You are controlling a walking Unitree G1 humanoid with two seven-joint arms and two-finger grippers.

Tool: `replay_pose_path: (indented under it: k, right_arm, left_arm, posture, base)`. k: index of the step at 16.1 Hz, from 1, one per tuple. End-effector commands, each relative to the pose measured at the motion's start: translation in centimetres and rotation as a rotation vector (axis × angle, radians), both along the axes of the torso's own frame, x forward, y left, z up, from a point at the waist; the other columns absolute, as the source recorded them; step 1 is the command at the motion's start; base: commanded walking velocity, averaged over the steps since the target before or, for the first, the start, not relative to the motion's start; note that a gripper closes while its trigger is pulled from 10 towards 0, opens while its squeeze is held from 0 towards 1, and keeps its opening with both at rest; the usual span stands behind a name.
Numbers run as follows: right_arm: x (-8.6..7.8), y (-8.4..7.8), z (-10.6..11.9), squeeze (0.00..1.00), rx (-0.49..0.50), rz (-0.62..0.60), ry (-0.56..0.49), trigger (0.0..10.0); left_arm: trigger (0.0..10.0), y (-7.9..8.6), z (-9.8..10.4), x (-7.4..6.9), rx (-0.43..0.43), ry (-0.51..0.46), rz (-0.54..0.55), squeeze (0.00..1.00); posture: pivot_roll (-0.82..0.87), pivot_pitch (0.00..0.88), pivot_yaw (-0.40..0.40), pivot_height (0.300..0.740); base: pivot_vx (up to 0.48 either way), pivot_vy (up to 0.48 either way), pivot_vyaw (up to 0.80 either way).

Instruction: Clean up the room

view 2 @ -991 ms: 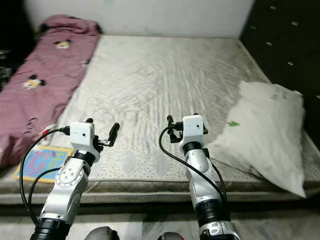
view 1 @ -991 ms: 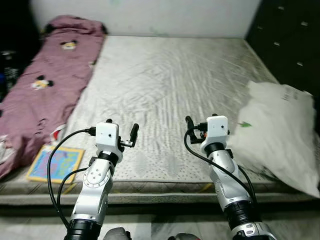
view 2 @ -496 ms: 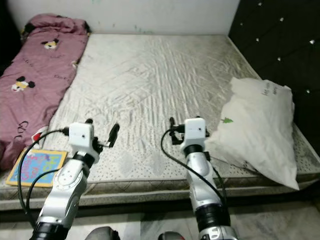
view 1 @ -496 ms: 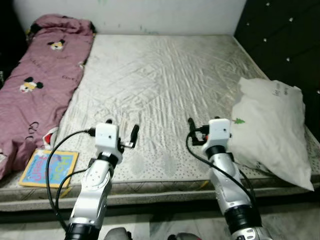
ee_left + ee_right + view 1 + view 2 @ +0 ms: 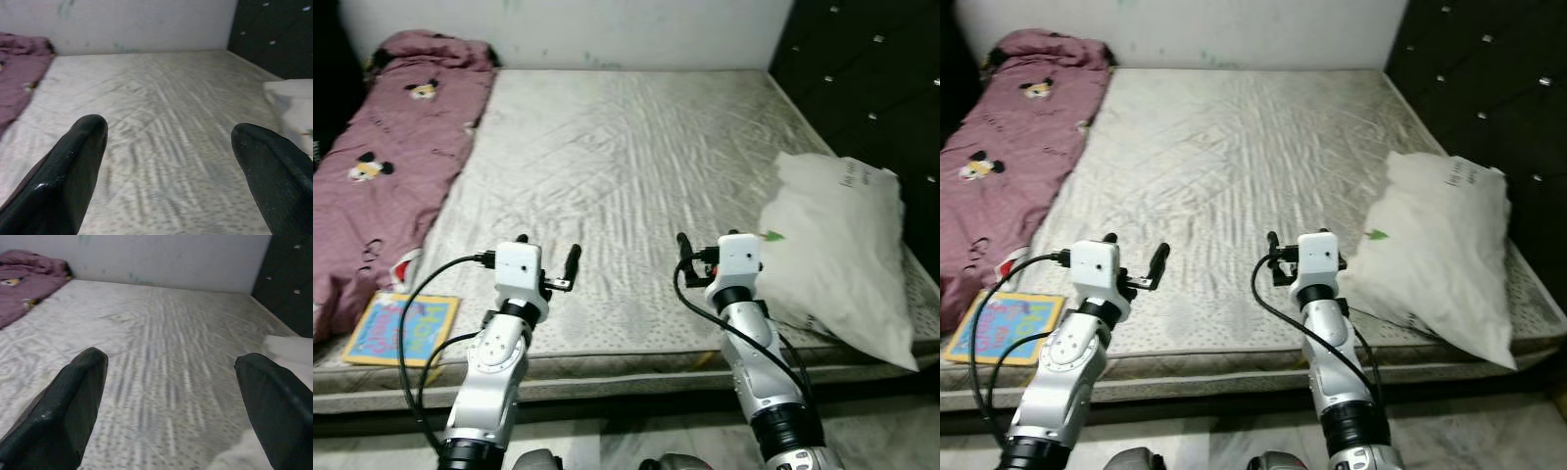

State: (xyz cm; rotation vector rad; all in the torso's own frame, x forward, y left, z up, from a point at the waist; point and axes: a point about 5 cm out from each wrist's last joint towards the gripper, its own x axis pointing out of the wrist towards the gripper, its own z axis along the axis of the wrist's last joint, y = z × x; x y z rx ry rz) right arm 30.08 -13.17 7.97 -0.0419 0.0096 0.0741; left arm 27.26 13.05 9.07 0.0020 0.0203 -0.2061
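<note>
Before the robot, a bare grey quilted mattress (image 5: 626, 166) is spread out, reaching back to a pale wall (image 5: 607, 29). Along its left side a maroon blanket (image 5: 386, 166) printed with cartoon mice is laid, bunched up at the far end. At the near left corner, a colourful flat book (image 5: 399, 328) is seen lying on the mattress edge, just beside the blanket. On the right side a white pillow (image 5: 837, 250) is set, close against a dark tufted headboard (image 5: 876, 83).

Both arms are held forward over the near edge of the mattress. The left gripper (image 5: 171, 161) is held with its fingers spread wide apart, and nothing is gripped between them. The right gripper (image 5: 171, 396) is likewise spread wide and nothing is held; it is raised just beside the near end of the pillow, without touching it. A strip of pale floor (image 5: 607, 441) is visible below the mattress.
</note>
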Motion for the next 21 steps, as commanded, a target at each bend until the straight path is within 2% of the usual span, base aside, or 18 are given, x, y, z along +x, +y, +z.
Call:
replay_pose_path:
  k: [1, 14, 21]
  right_arm:
    - [0.03, -0.05, 0.29, 0.00, 0.005, 0.000, -0.005, 10.0]
    - [-0.09, -0.17, 0.24, 0.00, -0.003, 0.006, 0.007, 10.0]
    - [-0.07, -0.09, 0.25, 0.00, -0.004, 0.009, 0.009, 10.0]
  left_arm:
    - [10.0, 0.01, 0.18, -0.04, 0.004, -0.001, -0.007, 0.00]
    - [10.0, -0.36, 0.15, -0.06, 0.001, 0.005, -0.015, 0.00]
    - [10.0, -0.40, 0.47, -0.06, -0.024, -0.015, -0.021, 0.00]
  posture:
    - [0.03, 0.050, -0.017, 0.740]
    - [0.02, 0.056, -0.022, 0.740]
    - [0.02, 0.056, -0.021, 0.740]
  base:
    - [0.000, -0.266, 0.00]
    - [0.000, -0.272, 0.00]
    - [0.000, 0.000, 0.00]
